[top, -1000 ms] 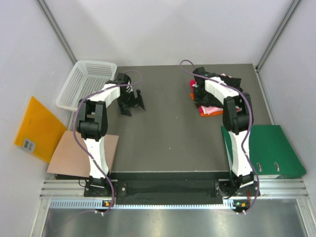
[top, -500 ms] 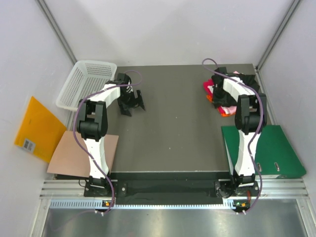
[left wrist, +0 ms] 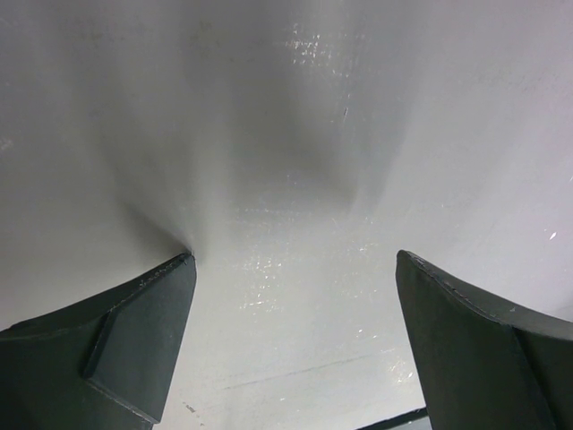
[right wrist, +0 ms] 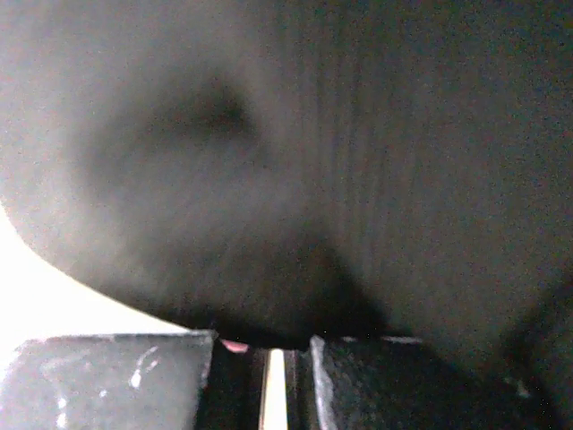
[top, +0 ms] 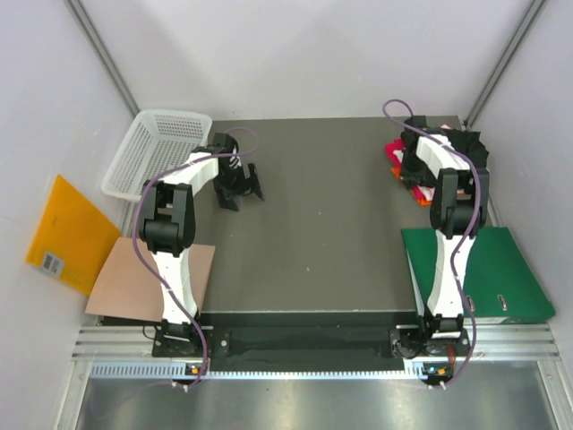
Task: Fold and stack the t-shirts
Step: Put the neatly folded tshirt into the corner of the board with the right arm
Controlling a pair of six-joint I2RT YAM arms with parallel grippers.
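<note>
- L fingers (top: 253, 185) spread wide, empty, over bench (top: 313, 251) nr basket (top: 152, 148).
- R fingers (right wrist: 116, 381) closed at black tee (right wrist: 358, 179) on tee pile (top: 395, 154), far-R corner.

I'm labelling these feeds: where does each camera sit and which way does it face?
Top external: above, behind the bases, looking down on the table; left arm, right arm show.
Left wrist: facing a pale surface; left gripper open.
Right wrist: against blurred black t-shirt; right gripper shut.
Shared: top and left wrist both show the left gripper.

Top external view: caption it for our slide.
Left gripper open near the basket; right gripper shut at the piled t-shirts.
</note>
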